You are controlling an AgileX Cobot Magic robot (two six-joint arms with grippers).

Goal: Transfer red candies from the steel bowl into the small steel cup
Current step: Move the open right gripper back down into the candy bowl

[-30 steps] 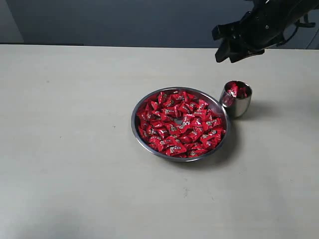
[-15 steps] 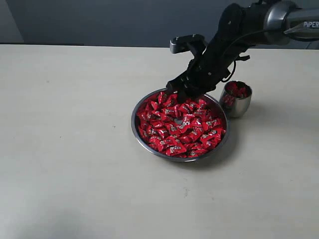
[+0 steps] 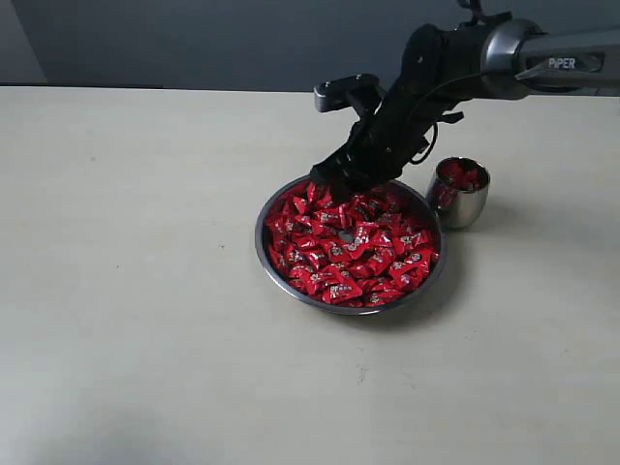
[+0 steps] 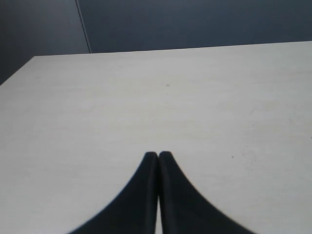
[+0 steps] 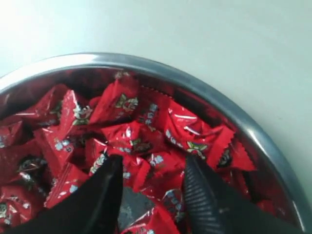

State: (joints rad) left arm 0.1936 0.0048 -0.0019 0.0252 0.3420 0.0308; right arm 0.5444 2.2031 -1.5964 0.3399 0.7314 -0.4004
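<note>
The steel bowl (image 3: 259, 240) sits mid-table, filled with red candies (image 3: 351, 250). Just right of it stands the small steel cup (image 3: 463, 206), with a few red candies (image 3: 459, 175) inside. My right gripper (image 3: 336, 175) is open and dips into the candies at the bowl's far side. In the right wrist view its fingers (image 5: 152, 161) straddle red candies (image 5: 141, 127) just inside the bowl's rim (image 5: 146, 62), gripping none. My left gripper (image 4: 158, 155) is shut and empty over bare table; the exterior view does not show it.
The pale table (image 3: 126, 291) stretches wide to the left of the bowl and in front of it. A dark wall (image 3: 194, 39) runs along the table's far edge. The right arm (image 3: 523, 53) reaches in to the bowl's far side from the upper right.
The right arm has swung from above the cup leftward and down to the bowl's far side. Its open fingers now sit lower, among the candies. The left gripper has not moved.
</note>
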